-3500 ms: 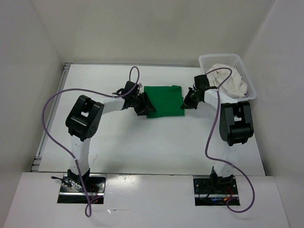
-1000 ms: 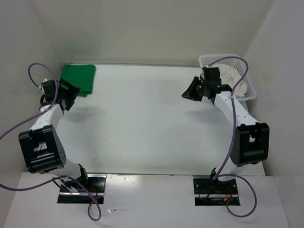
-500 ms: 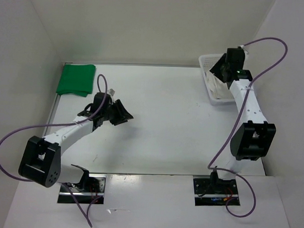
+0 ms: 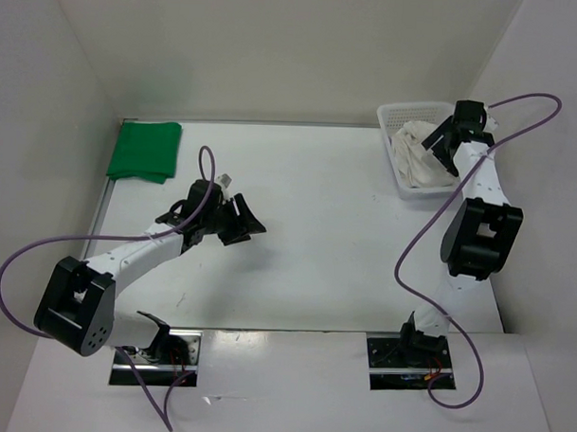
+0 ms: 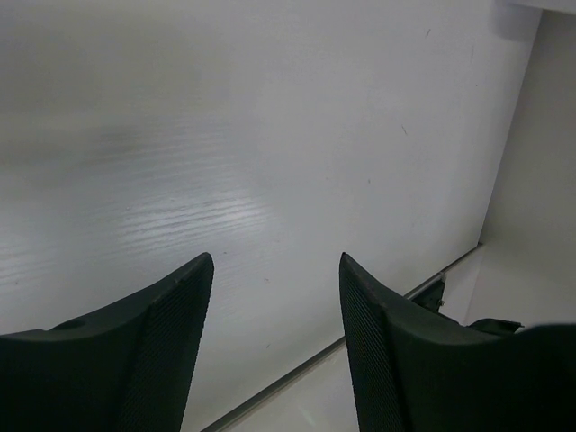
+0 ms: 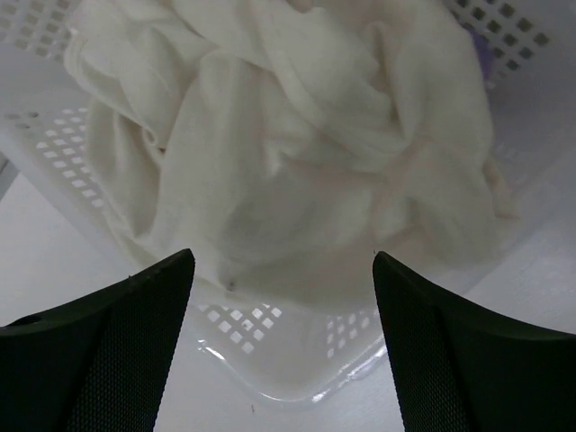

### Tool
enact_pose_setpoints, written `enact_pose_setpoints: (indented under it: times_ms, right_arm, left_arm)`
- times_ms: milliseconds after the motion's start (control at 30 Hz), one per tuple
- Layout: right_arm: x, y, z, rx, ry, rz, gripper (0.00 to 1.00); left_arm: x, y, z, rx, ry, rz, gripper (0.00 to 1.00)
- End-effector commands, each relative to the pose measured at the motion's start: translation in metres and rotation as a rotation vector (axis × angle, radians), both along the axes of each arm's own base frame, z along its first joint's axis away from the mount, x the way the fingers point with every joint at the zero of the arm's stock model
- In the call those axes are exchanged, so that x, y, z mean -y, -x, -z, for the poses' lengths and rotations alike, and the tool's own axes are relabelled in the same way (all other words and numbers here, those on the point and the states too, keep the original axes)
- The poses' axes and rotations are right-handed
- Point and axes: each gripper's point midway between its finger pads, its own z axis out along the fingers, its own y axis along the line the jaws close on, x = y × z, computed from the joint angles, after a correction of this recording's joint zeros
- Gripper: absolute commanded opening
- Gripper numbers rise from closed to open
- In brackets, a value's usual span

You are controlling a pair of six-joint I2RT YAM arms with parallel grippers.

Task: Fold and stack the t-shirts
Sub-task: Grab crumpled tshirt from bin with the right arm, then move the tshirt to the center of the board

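Right hand spread over the basket, left hand spread, empty; we'd drop straight and pinch the white shirt deep at its top bunch.

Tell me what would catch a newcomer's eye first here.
The green shirt, folded flat at the far left corner of the table, stands out most against all the white. Next comes the crumpled white shirt heaped in the basket at the far right, with the right claw open just above it. The left claw hangs open over bare table, holding nothing.
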Motion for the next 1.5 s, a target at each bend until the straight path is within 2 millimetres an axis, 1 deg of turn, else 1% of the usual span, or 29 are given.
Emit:
enact_pose_setpoints:
  times_ms: [0,33,167,233,300,400,433,500,533,633,700,733,767,800,833,867,900,933,967,1000,1067,1100,1167,1200,1233,1333,1367,1433,1467]
  right_arm:
    - [-0.011,-0.031,-0.023,0.096,-0.023,-0.083,0.85]
    - [-0.017,-0.035,-0.009,0.067,-0.061,-0.112,0.84]
    - [-0.031,-0.050,0.000,0.089,-0.139,-0.158,0.75]
    - [-0.035,-0.056,0.008,0.088,-0.169,-0.170,0.65]
    - [-0.041,-0.058,0.003,0.104,-0.194,-0.188,0.46]
    - [-0.042,-0.057,-0.008,0.137,-0.208,-0.168,0.08]
    - [-0.044,-0.053,-0.029,0.204,-0.196,-0.169,0.05]
    - [-0.045,-0.048,-0.057,0.281,-0.189,-0.165,0.00]
    - [-0.047,-0.041,-0.086,0.335,-0.173,-0.172,0.00]
    - [-0.053,-0.030,-0.141,0.437,-0.156,-0.204,0.00]
    - [-0.076,-0.012,-0.193,0.538,-0.149,-0.271,0.00]
    - [-0.092,-0.005,-0.221,0.592,-0.138,-0.321,0.00]
    - [-0.106,0.010,-0.254,0.659,-0.129,-0.362,0.00]
    - [-0.123,0.019,-0.274,0.701,-0.137,-0.416,0.00]
    - [-0.139,0.032,-0.312,0.780,-0.129,-0.468,0.00]
    - [-0.167,0.044,-0.336,0.831,-0.143,-0.545,0.00]
    - [-0.184,0.058,-0.356,0.870,-0.152,-0.600,0.00]
    - [-0.212,0.079,-0.387,0.944,-0.200,-0.723,0.00]
    - [-0.240,0.098,-0.410,1.007,-0.242,-0.840,0.00]
    - [-0.258,0.117,-0.435,1.064,-0.276,-0.938,0.00]
    - [-0.299,0.153,-0.455,1.092,-0.394,-1.129,0.00]
    - [-0.307,0.167,-0.470,1.128,-0.404,-1.182,0.00]
    - [-0.319,0.184,-0.480,1.148,-0.442,-1.252,0.00]
    - [-0.322,0.186,-0.483,1.167,-0.454,-1.284,0.00]
    - [-0.326,0.191,-0.481,1.150,-0.500,-1.319,0.00]
    - [-0.333,0.170,-0.456,1.093,-0.514,-1.345,0.00]
    - [-0.337,0.151,-0.428,1.022,-0.535,-1.326,0.00]
    - [-0.337,0.125,-0.392,0.959,-0.517,-1.275,0.00]
    - [-0.338,0.094,-0.331,0.831,-0.538,-1.207,0.01]
  left_arm:
    - [0.006,-0.001,-0.019,0.047,0.039,0.026,0.66]
    - [0.006,-0.001,-0.019,0.047,0.039,0.026,0.66]
    - [0.006,0.003,-0.015,0.027,0.039,0.034,0.66]
    - [0.006,0.003,-0.018,0.036,0.042,0.035,0.66]
    - [0.004,0.007,-0.016,0.028,0.039,0.034,0.66]
    - [0.003,0.006,-0.022,0.049,0.041,0.028,0.67]
    - [0.002,0.005,-0.025,0.057,0.045,0.012,0.67]
    - [0.001,0.004,-0.025,0.060,0.039,0.005,0.69]
    - [0.001,0.003,-0.030,0.076,0.046,0.005,0.69]
    - [0.005,-0.009,-0.041,0.100,0.050,-0.002,0.70]
    - [0.009,-0.020,-0.051,0.128,0.040,0.014,0.72]
    - [0.010,-0.022,-0.053,0.126,0.039,0.014,0.73]
    - [0.007,-0.027,-0.058,0.145,0.037,0.009,0.73]
    - [0.008,-0.029,-0.063,0.155,0.041,0.009,0.73]
    - [0.003,-0.034,-0.067,0.164,0.044,-0.008,0.73]
    - [0.000,-0.037,-0.067,0.165,0.043,-0.018,0.73]
    - [-0.007,-0.043,-0.071,0.174,0.044,-0.041,0.73]
    - [-0.011,-0.046,-0.071,0.174,0.043,-0.054,0.74]
    - [-0.020,-0.052,-0.075,0.177,0.042,-0.079,0.74]
    - [-0.025,-0.054,-0.075,0.178,0.041,-0.093,0.74]
    - [-0.035,-0.059,-0.076,0.175,0.050,-0.113,0.74]
    - [-0.050,-0.066,-0.079,0.184,0.048,-0.157,0.74]
    - [-0.065,-0.068,-0.078,0.179,0.058,-0.185,0.76]
    - [-0.083,-0.072,-0.077,0.172,0.060,-0.241,0.76]
    - [-0.090,-0.074,-0.077,0.171,0.065,-0.256,0.76]
    - [-0.115,-0.075,-0.072,0.142,0.082,-0.317,0.76]
    - [-0.120,-0.073,-0.067,0.129,0.085,-0.326,0.77]
    - [-0.132,-0.073,-0.062,0.116,0.090,-0.355,0.77]
    - [-0.135,-0.073,-0.063,0.115,0.096,-0.358,0.77]
